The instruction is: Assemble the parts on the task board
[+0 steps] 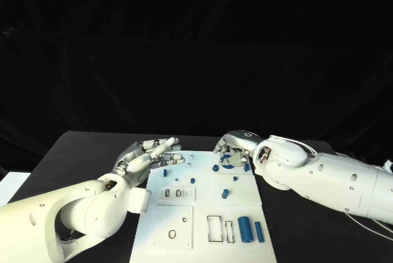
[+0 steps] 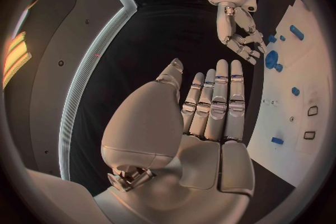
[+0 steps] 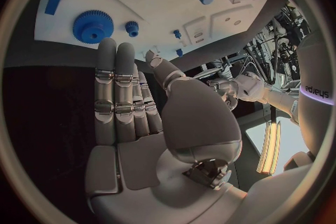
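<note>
The left hand (image 1: 151, 154) hovers over the near-left corner region of the far end of the task board (image 1: 184, 223), fingers partly bent and lying close together with nothing in them, as the left wrist view (image 2: 210, 106) also shows. On the white board most blue parts lie loose: a small peg (image 1: 164, 173) near the left hand, another small piece (image 1: 192, 180), a short pin (image 1: 224, 192) near the middle, and, at the near right, a thick cylinder (image 1: 244, 224) beside a thinner rod (image 1: 259, 232). Several outlined slots (image 1: 214, 228) on the board look unfilled. Further right, the right hand (image 1: 231, 148) reaches down at the board's far edge, fingertips just above the blue gear (image 3: 92, 26); its fingers are extended side by side, holding nothing. In the right wrist view a small toothed pinion (image 3: 131, 27) sits just beside the gear. Judging by this, the assembly is at an early stage, with nearly every part yet to be seated.
</note>
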### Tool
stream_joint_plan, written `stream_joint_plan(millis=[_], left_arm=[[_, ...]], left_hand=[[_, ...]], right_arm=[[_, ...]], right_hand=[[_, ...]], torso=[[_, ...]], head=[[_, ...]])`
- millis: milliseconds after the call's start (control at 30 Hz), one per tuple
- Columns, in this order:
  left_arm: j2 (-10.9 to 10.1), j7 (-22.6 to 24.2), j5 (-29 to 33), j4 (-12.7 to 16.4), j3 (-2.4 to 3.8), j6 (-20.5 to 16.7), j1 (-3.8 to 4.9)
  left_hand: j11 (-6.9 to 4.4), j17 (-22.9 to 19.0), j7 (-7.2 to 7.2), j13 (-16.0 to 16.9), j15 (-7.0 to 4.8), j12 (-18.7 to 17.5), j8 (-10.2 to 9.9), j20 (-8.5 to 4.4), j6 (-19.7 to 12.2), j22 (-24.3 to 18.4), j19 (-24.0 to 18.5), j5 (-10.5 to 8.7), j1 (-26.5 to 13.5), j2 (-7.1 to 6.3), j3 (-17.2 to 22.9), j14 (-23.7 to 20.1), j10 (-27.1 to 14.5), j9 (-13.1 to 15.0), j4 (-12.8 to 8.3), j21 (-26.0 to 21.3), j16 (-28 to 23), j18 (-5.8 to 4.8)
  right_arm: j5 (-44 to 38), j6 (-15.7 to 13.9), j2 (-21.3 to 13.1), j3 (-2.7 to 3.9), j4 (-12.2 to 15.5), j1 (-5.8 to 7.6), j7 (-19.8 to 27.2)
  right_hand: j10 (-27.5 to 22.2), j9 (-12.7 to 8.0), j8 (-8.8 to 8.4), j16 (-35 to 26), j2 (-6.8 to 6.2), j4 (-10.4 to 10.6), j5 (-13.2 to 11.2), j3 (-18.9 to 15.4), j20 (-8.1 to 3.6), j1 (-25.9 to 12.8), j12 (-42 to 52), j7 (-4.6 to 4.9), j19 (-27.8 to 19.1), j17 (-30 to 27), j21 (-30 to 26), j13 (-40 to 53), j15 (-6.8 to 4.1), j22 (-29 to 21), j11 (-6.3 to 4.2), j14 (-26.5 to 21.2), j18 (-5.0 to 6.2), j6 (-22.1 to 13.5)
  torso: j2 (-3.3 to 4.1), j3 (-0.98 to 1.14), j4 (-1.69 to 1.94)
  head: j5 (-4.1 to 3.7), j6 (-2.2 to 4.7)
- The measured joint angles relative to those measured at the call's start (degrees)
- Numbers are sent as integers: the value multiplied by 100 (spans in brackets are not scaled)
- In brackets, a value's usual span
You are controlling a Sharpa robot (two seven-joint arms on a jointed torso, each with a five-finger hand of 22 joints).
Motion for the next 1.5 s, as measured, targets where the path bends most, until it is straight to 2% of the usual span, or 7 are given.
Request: stream_joint_plan(millis=[300, 400, 667, 933, 1167, 1433, 1500], left_arm=[[-83, -22, 28, 150, 9, 26, 61], [-103, -27, 32, 177, 10, 31, 74], [-116, -38, 41, 194, 11, 37, 83], [-128, -53, 45, 209, 12, 41, 92], [-135, -72, 47, 211, 12, 40, 99], [-137, -88, 48, 209, 13, 37, 102], [-137, -94, 48, 208, 13, 37, 103]], left_hand=[[1, 0, 0, 0, 0, 0, 0, 0, 0, 0, 0, 0, 0, 0, 0, 0, 0, 0, 0, 0, 0, 0], [1, -1, 0, -1, 0, 0, 0, 0, 0, 1, 0, 0, 0, 0, 0, 0, -1, 0, 0, 0, 0, -1], [1, -1, 0, -1, 21, 0, 1, 0, 0, 1, 0, 0, 0, 0, 0, -22, -1, 0, 0, 0, -40, -1], [1, 5, 0, -1, 21, 0, 1, 0, 0, -6, 0, 0, 0, 0, -9, -22, -1, 0, -9, -27, -40, -2], [1, 11, 0, -2, 21, -25, -32, 0, 0, -12, -1, 0, 0, 0, -4, -22, -1, 0, -28, -27, -40, -1], [1, 10, 0, -2, 21, -25, -32, 0, 0, -17, 0, 0, 0, 0, -1, -22, -1, 0, -31, -27, -40, -2], [1, 10, 0, -2, 21, -25, -32, 1, 0, -19, -1, 0, 0, 0, -1, -22, -1, 0, -31, -27, -40, -2]], right_arm=[[-313, 310, 85, -3, -64, 7, -181], [-373, 389, 98, -3, -101, 7, -213], [-461, 517, 143, -3, -146, 3, -232], [-496, 575, 181, -3, -194, 3, -226], [-506, 606, 208, -2, -206, 2, -215], [-506, 632, 240, 11, -242, 8, -192], [-504, 632, 245, 14, -247, 11, -180]], right_hand=[[-95, 0, 0, 537, -121, 215, 0, 215, 0, 61, 0, 1, 0, 490, 407, 0, 0, 261, 8, 0, 0, 1], [-98, 5, 0, 695, -152, 289, 0, 289, 15, 91, 0, 32, -15, 634, 545, 0, 0, 352, 12, 0, 0, 33], [-115, 8, 0, 1211, -181, 439, 0, 439, 11, 120, 0, 24, -76, 1137, 807, -1, 0, 528, 28, 0, 1, 99], [-114, 10, 0, 1636, -203, 554, 0, 589, 41, 98, 0, 38, -127, 1565, 1069, -2, 0, 747, 28, -1, 0, 149], [-66, 18, 0, 2000, -203, 673, -32, 708, 41, 98, 0, 2, -127, 1922, 1435, -3, 0, 1156, 14, -1, 0, 229], [113, 47, 58, 2471, -201, 830, -259, 867, 9, 100, 0, -57, -94, 2388, 1908, -6, -21, 1697, -54, 21, 0, 449], [147, 50, 67, 2508, -156, 839, -280, 921, 9, 145, 0, -81, -94, 2429, 1975, -9, -21, 1772, -48, 21, 0, 474]], torso=[[129, -10, 42], [165, -10, 57], [247, -10, 82], [298, -8, 98], [328, -7, 118], [359, -15, 120], [364, -16, 124]], head=[[-38, 16], [-46, 18], [-57, 22], [-58, 36], [-45, 28], [-59, 25], [-63, 23]])
